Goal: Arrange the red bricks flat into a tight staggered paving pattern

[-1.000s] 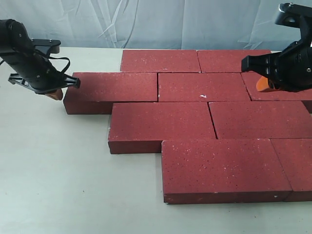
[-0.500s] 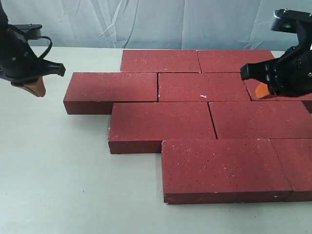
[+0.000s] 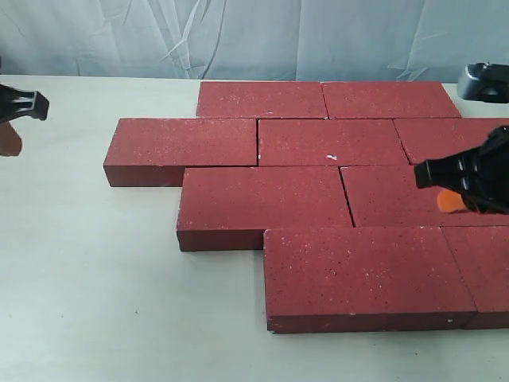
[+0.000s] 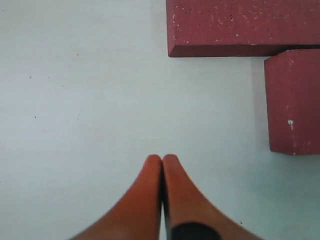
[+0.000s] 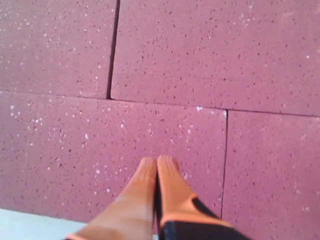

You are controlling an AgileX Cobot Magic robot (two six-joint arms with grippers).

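Note:
Several dark red bricks point(image 3: 318, 171) lie flat on the pale table in four staggered rows, sides touching. My left gripper point(image 3: 9, 139) hangs at the far left edge of the exterior view, well clear of the leftmost brick point(image 3: 181, 142). Its orange fingers point(image 4: 150, 172) are pressed together with nothing between them, above bare table, with two brick corners point(image 4: 240, 25) beyond. My right gripper point(image 3: 452, 203) hovers over the bricks at the right. The right wrist view shows it point(image 5: 157, 161) shut and empty well above a speckled brick top point(image 5: 100, 150).
A pale table point(image 3: 87, 278) stretches left of and in front of the bricks. A crumpled light blue backdrop point(image 3: 238, 36) closes off the far side. A grey part of the right arm point(image 3: 485, 79) sits at the right edge behind the back row.
My left gripper has drawn back leftward from the end of the leftmost brick to the frame's edge. My right gripper has moved from the second row toward the front, over the third row.

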